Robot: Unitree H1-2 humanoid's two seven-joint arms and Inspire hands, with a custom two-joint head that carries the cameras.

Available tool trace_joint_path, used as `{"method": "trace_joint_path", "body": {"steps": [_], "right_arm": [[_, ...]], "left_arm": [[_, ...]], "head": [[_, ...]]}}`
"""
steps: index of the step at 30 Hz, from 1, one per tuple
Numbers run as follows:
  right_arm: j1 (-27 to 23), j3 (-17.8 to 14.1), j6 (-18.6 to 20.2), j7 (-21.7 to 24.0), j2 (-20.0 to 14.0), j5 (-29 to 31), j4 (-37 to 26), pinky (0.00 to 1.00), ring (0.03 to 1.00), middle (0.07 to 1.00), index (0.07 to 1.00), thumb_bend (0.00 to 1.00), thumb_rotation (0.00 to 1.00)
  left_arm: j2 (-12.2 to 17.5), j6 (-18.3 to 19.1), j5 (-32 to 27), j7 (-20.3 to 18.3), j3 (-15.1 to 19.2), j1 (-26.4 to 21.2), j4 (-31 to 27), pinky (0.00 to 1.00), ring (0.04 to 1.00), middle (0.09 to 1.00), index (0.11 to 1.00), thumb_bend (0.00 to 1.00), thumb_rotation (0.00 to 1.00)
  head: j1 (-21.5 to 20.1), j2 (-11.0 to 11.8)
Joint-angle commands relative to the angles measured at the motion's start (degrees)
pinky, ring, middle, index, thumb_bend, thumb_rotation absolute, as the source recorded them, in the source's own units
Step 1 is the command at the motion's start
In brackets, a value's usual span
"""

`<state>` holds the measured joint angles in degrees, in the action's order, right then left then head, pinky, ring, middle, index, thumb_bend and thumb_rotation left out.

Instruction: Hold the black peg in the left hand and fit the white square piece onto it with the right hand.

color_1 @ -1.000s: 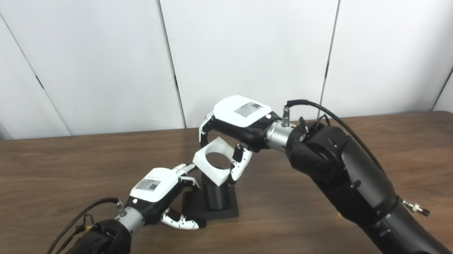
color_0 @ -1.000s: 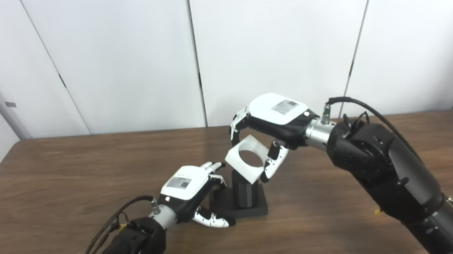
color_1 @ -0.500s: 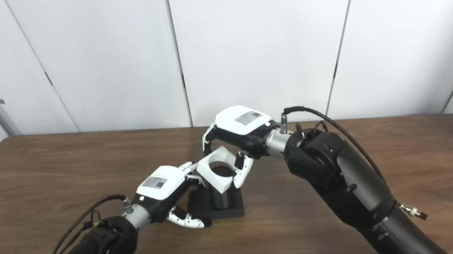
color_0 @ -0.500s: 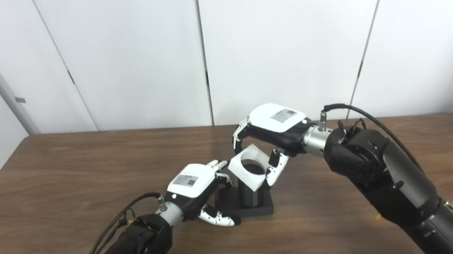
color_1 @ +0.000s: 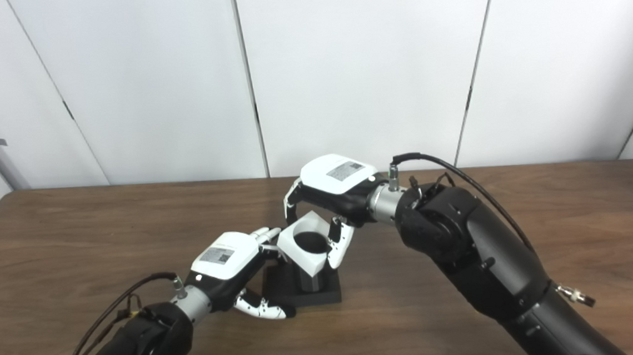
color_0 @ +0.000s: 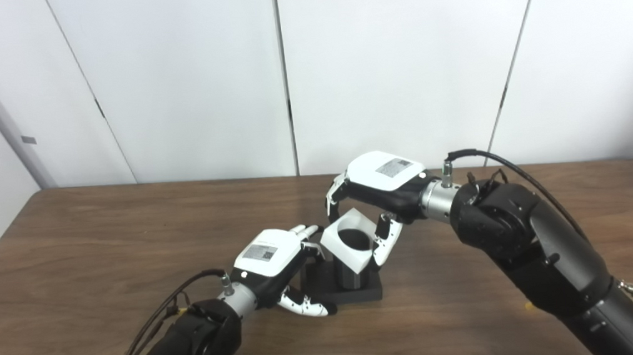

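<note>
A: Item one, nearest: left hand (color_0: 271, 257), fingers curled about the square base of the black peg (color_0: 350, 278), bracing it on the tabletop (color_0: 77, 261). Thumb lies low at the base's front edge.

B: Item two, just beyond: white square piece (color_0: 351, 246), pinched between fingers and thumb of the right hand (color_0: 379, 187). Hole sits over the peg's top, piece tilted; peg shaft shows below it.

A: Step in hand?

B: Insertion, judged partly begun. How deep the peg has entered cannot be told.

A: Next move calls for?

B: Levelling the piece, then a straight downward press while the base is held.
</note>
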<state>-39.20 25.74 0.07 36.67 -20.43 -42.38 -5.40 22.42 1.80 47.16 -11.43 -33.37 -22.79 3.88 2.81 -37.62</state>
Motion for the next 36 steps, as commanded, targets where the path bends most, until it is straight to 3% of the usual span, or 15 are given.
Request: {"method": "trace_joint_path", "body": {"steps": [1,13,21,23,24,26,27,31,36], "right_arm": [[-2.8,-0.2,-1.5,-1.0,-0.4,-0.6,-0.5,0.89,0.847,0.760,0.478,0.52,0.13],[-3.0,2.2,-1.6,-1.3,2.8,-2.2,2.7,0.91,0.851,0.766,0.477,0.52,0.13],[-3.4,3.8,-0.3,1.5,3.5,-3.7,2.5,0.93,0.862,0.775,0.477,0.52,0.13],[-3.9,4.5,0.8,4.8,2.9,-4.3,2.0,0.94,0.862,0.784,0.488,0.52,0.16],[-4.1,4.7,1.2,6.0,2.7,-4.4,1.8,0.93,0.862,0.795,0.584,0.68,0.36],[-4.3,4.6,2.5,8.4,2.4,-4.2,1.5,0.91,0.864,0.821,0.723,0.90,0.59],[-4.2,4.5,2.9,9.0,2.3,-4.2,1.4,0.90,0.864,0.831,0.760,0.95,0.63],[-3.9,4.2,2.9,9.5,1.8,-4.2,1.4,0.89,0.872,0.846,0.788,1.00,0.69],[-3.8,3.9,3.2,9.7,1.6,-4.3,1.6,0.91,0.883,0.858,0.797,1.00,0.62]], "left_arm": [[-1.1,-0.5,0.9,-5.8,-3.4,2.7,1.3,0.84,0.954,0.965,0.637,0.95,0.28],[-1.5,-0.6,1.2,-6.1,-4.2,2.6,2.5,0.82,0.950,0.957,0.642,0.94,0.30],[-1.7,-0.8,1.6,-5.8,-4.4,2.4,2.9,0.82,0.950,0.961,0.639,0.94,0.31],[-1.7,-1.0,1.5,-5.7,-4.4,2.4,2.9,0.81,0.947,0.959,0.637,0.95,0.30],[-1.7,-1.0,1.5,-5.6,-4.4,2.5,2.9,0.81,0.947,0.960,0.636,0.95,0.30],[-1.7,-1.0,1.5,-5.5,-4.3,2.5,2.9,0.81,0.947,0.964,0.635,0.95,0.30],[-1.7,-1.0,1.4,-5.5,-4.3,2.6,2.9,0.81,0.947,0.964,0.634,0.94,0.30],[-1.8,-0.7,1.1,-5.7,-4.0,2.7,2.8,0.83,0.952,0.955,0.633,0.94,0.30],[-1.6,-1.0,1.0,-5.1,-3.6,2.9,2.6,0.81,0.943,0.951,0.614,0.94,0.28]], "head": [[0.0,0.0],[-0.4,-0.2],[-0.7,-0.4],[-0.8,-0.4],[-0.8,-0.4],[-0.8,-0.4],[-0.8,-0.4],[-0.8,-0.6],[-0.9,-0.7]]}}
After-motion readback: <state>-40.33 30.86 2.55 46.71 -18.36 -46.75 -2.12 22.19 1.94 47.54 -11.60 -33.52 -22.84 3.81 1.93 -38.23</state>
